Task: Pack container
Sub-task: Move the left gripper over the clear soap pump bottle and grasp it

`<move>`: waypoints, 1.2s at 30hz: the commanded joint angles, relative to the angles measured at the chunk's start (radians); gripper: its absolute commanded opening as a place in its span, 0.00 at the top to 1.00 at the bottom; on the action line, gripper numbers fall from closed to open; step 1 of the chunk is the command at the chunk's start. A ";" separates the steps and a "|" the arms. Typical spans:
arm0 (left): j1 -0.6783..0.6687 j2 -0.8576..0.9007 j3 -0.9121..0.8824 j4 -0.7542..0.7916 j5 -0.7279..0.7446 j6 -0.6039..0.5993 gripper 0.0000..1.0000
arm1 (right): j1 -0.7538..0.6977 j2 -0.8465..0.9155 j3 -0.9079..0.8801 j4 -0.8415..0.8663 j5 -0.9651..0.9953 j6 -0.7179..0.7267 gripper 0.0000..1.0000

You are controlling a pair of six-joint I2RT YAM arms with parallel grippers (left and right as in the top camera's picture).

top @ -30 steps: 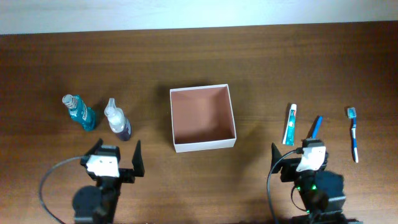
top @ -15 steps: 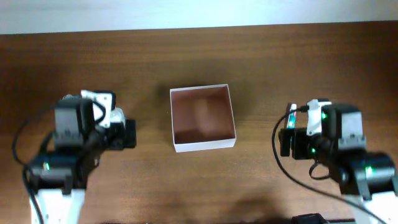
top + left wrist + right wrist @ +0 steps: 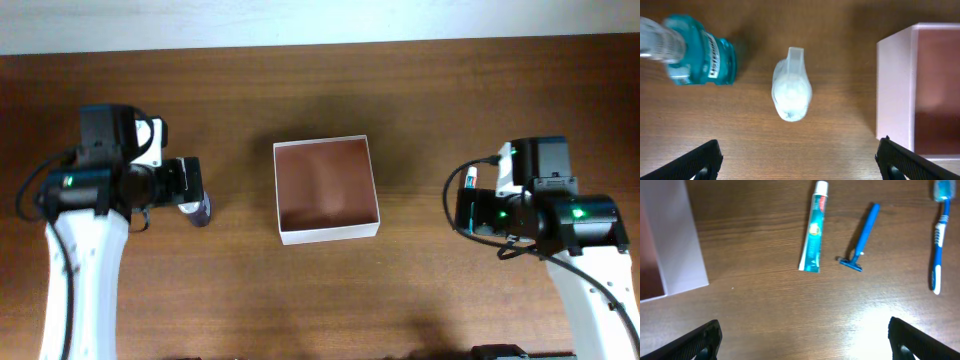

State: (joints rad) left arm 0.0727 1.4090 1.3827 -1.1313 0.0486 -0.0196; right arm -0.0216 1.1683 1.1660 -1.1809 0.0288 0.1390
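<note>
The container [image 3: 329, 235] is a square white box with a reddish-brown floor at the table's middle, with nothing in it. Its wall shows in the left wrist view [image 3: 895, 85] and the right wrist view [image 3: 680, 245]. My left gripper [image 3: 799, 162] is open and empty above a small spray bottle [image 3: 791, 85], with a teal mouthwash bottle [image 3: 697, 50] to its left. My right gripper [image 3: 805, 340] is open and empty, hovering near a toothpaste tube [image 3: 814, 230], a blue razor [image 3: 860, 240] and a blue toothbrush [image 3: 938, 235].
In the overhead view the left arm [image 3: 130, 170] covers most of the bottles; only the spray bottle's purple base [image 3: 200, 212] shows. The right arm [image 3: 535, 205] covers the toiletries, except the toothpaste tip [image 3: 470, 178]. The brown table's back edge runs along the top.
Both arms have lifted from the front edge and reached out, the left over the bottles and the right over the toiletries. The objects and the box have not moved.
</note>
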 commanded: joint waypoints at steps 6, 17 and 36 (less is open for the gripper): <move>0.002 0.201 0.013 0.072 0.005 0.043 0.01 | -0.031 0.002 0.019 -0.009 -0.010 0.019 0.01; 0.002 0.313 0.013 0.127 0.004 0.066 0.19 | -0.031 0.002 0.018 -0.013 -0.010 0.020 0.01; 0.002 0.313 0.024 0.166 0.004 0.066 0.50 | -0.031 0.002 0.017 -0.017 -0.010 0.020 0.01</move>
State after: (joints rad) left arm 0.0734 1.7180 1.3842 -0.9741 0.0486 0.0380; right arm -0.0444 1.1690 1.1660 -1.1969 0.0254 0.1543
